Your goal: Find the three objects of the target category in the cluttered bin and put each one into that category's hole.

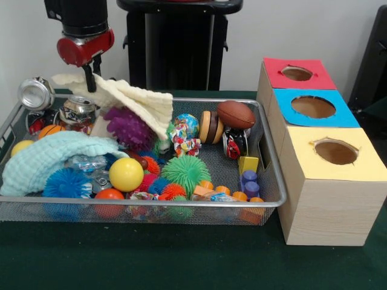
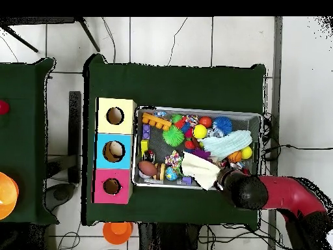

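My gripper point(image 1: 91, 78) hangs over the bin's far left corner, shut on one end of a cream cloth point(image 1: 136, 99) that drapes over the clutter. From overhead the gripper point(image 2: 224, 179) is at the cloth's point(image 2: 200, 170) edge. Under and around the cloth lie a purple spiky ball point(image 1: 128, 128), two crushed cans point(image 1: 35, 92) point(image 1: 78, 109), a yellow ball point(image 1: 126, 174), a green spiky ball point(image 1: 185, 172) and a brown football point(image 1: 236, 113). The sorting box beside the bin has a red hole point(image 1: 297, 73), a blue hole point(image 1: 313, 107) and a yellow hole point(image 1: 336, 151).
A light blue cloth point(image 1: 48, 160) covers the bin's near left part. The wire mesh bin point(image 1: 275, 181) also holds a globe ball point(image 1: 187, 125), a wooden burger toy point(image 1: 210, 127), blue and orange spiky balls and small blocks. The box stands against the bin's right wall.
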{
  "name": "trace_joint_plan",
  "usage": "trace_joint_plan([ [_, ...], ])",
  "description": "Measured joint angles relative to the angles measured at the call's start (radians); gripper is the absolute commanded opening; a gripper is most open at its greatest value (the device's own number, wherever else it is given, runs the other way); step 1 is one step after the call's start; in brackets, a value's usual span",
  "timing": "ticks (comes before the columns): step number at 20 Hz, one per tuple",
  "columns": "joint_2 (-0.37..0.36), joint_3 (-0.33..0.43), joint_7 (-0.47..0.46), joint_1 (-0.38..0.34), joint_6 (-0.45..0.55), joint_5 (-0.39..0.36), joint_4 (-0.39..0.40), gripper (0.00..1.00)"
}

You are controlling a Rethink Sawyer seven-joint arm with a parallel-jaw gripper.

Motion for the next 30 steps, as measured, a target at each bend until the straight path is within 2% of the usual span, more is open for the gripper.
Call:
trace_joint_plan([
  [7,-0.008,0.021,0.0,-0.019,0.0,-0.024,0.003,0.0],
  [20,-0.016,0.034,0.0,-0.036,0.0,-0.025,0.006,0.0],
  [30,0.014,0.063,0.0,-0.039,0.0,-0.025,0.006,0.0],
])
